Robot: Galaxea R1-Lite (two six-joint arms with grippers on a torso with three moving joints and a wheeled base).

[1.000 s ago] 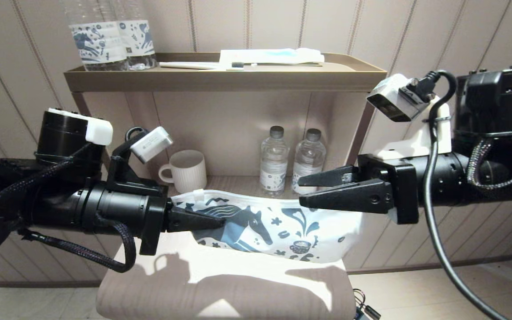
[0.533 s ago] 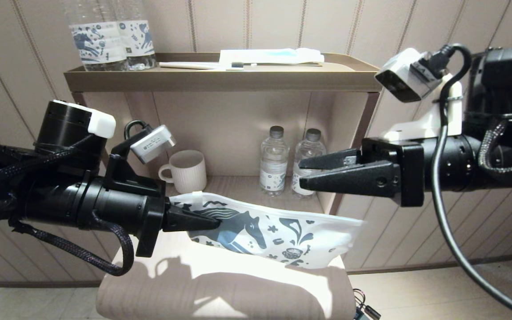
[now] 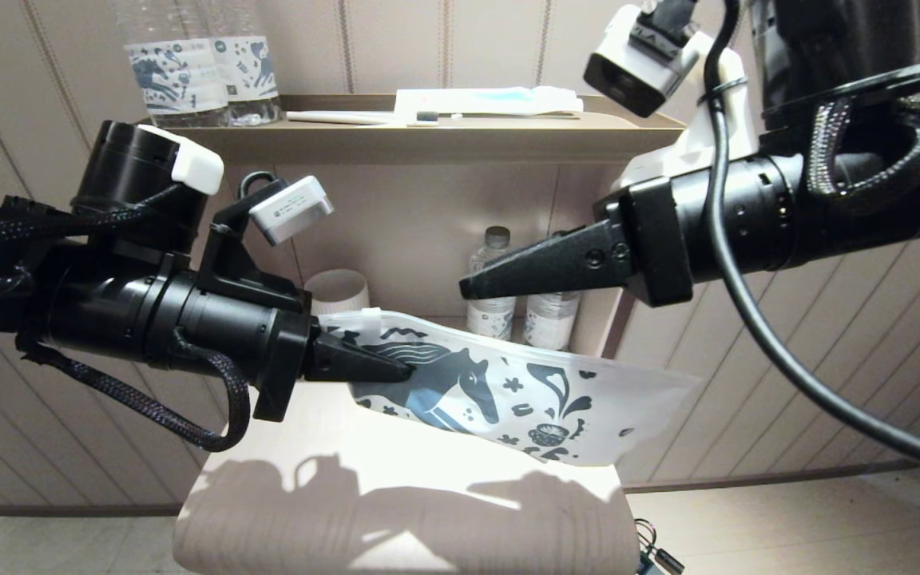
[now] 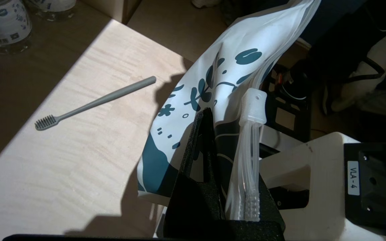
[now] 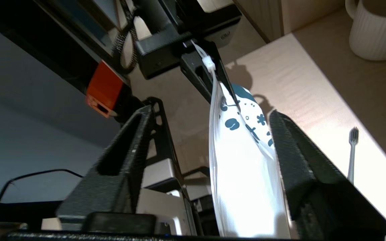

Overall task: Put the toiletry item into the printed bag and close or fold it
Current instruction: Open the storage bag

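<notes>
The printed bag [image 3: 508, 391] hangs in the air over a pale low table [image 3: 404, 511], white with a dark blue horse. My left gripper [image 3: 406, 370] is shut on its left end, just below the white zip slider [image 4: 255, 105]; the free end droops to the right. My right gripper [image 3: 469, 287] is open and hovers above the bag's middle without touching it; in the right wrist view the bag [image 5: 246, 174] shows between the spread fingers [image 5: 136, 134]. The grey toothbrush [image 4: 95, 102] lies loose on the table beyond the bag, and the head view hides it.
A shelf unit stands behind. Its top tray [image 3: 636, 120] holds two printed water bottles [image 3: 188, 72], a white toothbrush and a blue-striped packet [image 3: 484, 100]. The lower niche has a ribbed cup [image 3: 338, 289] and two small bottles [image 3: 493, 271].
My right arm has risen and swung left over the bag, with its fingers still apart. My left gripper lifted the bag a little, and the bag's free end now sags lower right.
</notes>
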